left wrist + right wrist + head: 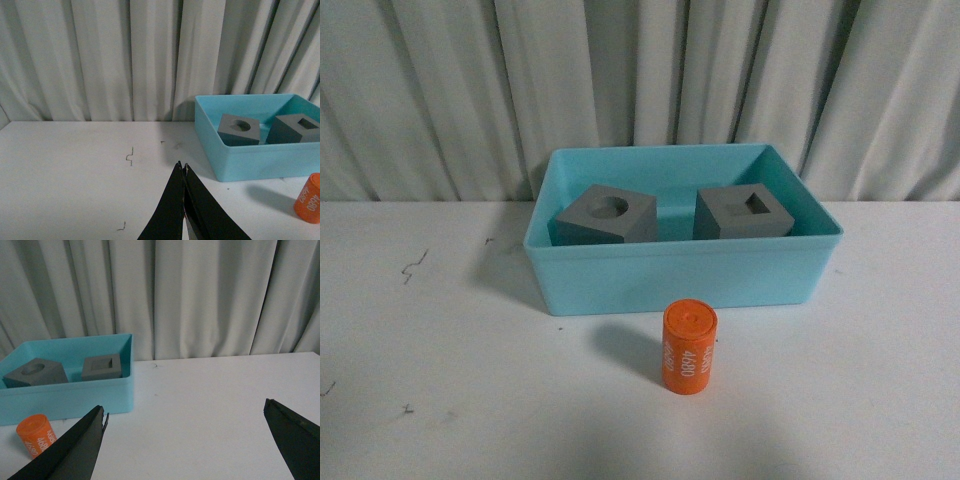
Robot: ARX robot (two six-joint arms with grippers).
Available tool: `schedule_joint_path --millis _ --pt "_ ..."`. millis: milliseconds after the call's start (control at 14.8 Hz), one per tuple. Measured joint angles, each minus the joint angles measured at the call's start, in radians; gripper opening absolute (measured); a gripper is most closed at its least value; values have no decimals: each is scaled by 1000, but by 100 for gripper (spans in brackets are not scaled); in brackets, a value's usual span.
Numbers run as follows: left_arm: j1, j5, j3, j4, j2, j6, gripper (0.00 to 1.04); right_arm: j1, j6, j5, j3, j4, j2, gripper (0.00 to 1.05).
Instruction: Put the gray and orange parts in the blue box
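Note:
The turquoise blue box [680, 285] stands on the white table near the curtain. Inside it lie two gray cubes: one with a round recess [607, 215] on the left, tilted, and one with a rectangular recess [744, 213] on the right. The orange cylinder [689, 348] with white lettering stands upright on the table just in front of the box. It also shows in the left wrist view [310, 199] and the right wrist view [35, 434]. Neither arm shows in the front view. My left gripper [182, 166] is shut and empty, left of the box. My right gripper [185, 407] is open and empty, right of the cylinder.
A pleated pale curtain [640, 90] hangs behind the table. Small dark marks [415, 265] dot the white tabletop at the left. Bare table lies to the right of the box in the right wrist view [215, 400].

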Motion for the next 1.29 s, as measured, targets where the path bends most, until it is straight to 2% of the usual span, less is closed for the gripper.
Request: schedule_joint_path --millis 68,271,339,407,475,542,678,814,949,1288 --pt "0 0 0 0 0 0 2 0 0 0 0 0 0 98" --pt "0 0 0 0 0 0 35 0 0 0 0 0 0 98" --pt "0 0 0 0 0 0 49 -5 10 -14 15 -63 16 98" --pt "0 0 0 0 0 0 60 -47 38 -107 109 -227 192 98" --pt "0 0 0 0 0 0 82 -103 54 -213 280 -17 607 98" --pt "0 0 0 0 0 1 99 14 -45 -365 513 131 977 98" --pt "0 0 0 0 0 1 98 139 -158 -416 571 119 1215 98" --pt "0 0 0 0 0 1 98 262 -245 -389 646 180 1440 98" --pt "0 0 0 0 0 1 98 324 -261 -324 725 217 1587 98" --pt "0 0 0 0 0 1 98 394 -224 -240 854 240 1826 98"
